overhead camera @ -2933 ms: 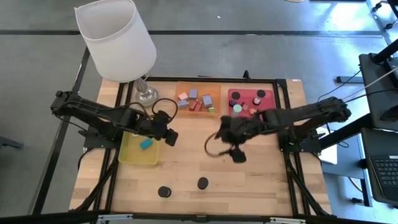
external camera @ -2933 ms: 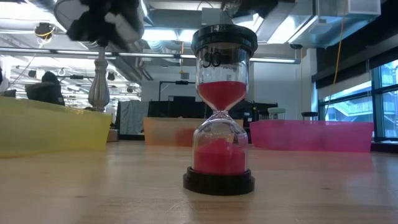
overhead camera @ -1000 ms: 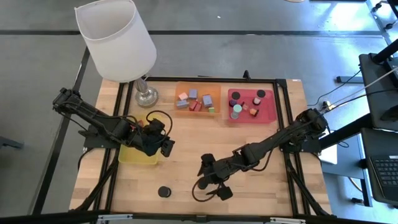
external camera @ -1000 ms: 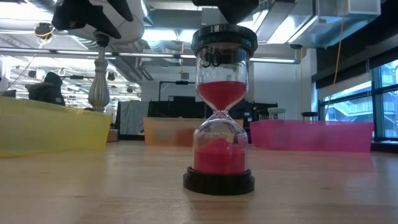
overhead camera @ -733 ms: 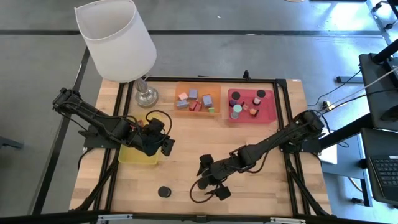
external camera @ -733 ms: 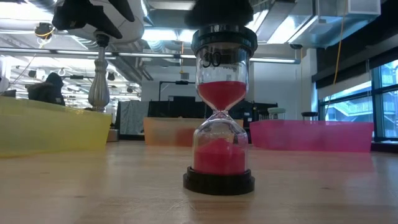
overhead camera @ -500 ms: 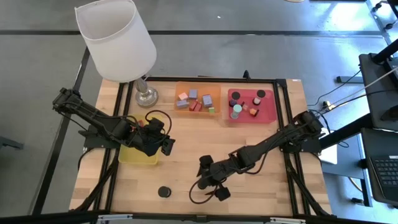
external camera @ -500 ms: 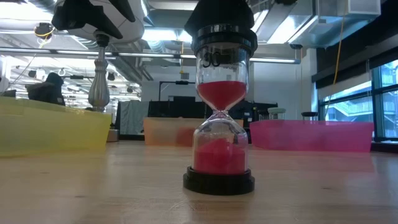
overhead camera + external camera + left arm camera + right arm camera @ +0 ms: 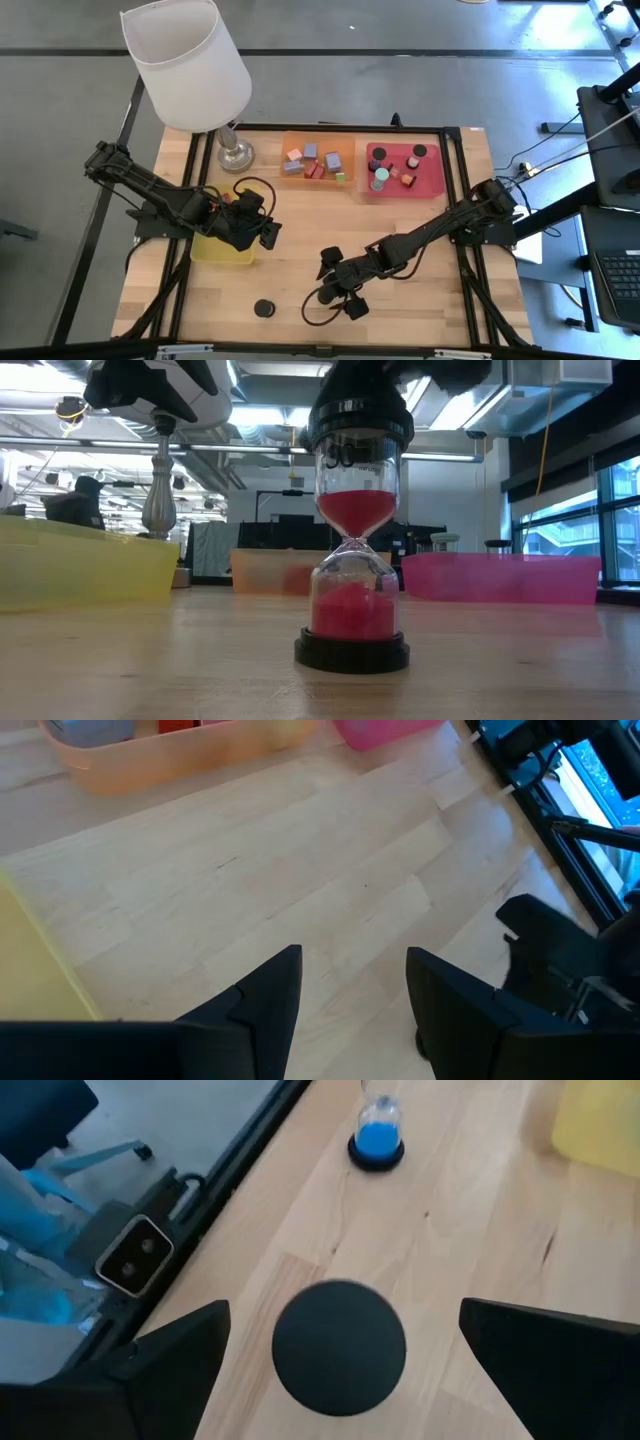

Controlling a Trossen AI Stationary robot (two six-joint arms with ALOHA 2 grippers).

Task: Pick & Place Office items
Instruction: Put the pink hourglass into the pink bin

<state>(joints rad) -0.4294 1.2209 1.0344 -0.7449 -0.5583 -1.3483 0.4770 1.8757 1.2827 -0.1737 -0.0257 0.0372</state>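
Note:
A red-sand hourglass [image 9: 352,530] with black caps stands upright on its base near the table's near edge. My right gripper [image 9: 333,288] hovers over it, open, one finger on either side of the round black top cap [image 9: 340,1345] without touching. A second hourglass [image 9: 376,1135], with blue sand, stands to its left and shows as a black disc [image 9: 263,309] from above. Small coloured blocks lie in the orange tray [image 9: 318,158]; discs and other small pieces lie in the red tray [image 9: 403,165]. My left gripper [image 9: 268,235] waits open by the yellow tray's [image 9: 222,243] right edge.
A white-shaded lamp [image 9: 190,65] stands on its metal base [image 9: 235,152] at the far left corner. The orange and red trays sit along the far edge. The black table frame [image 9: 235,1155] runs just on the near side of the hourglasses. Bare wood [image 9: 300,870] lies between the trays and the hourglasses.
My right gripper has come down over the red-sand hourglass, so its dark fingers now stand around the top cap in the low view. The hourglass has stayed upright in place.

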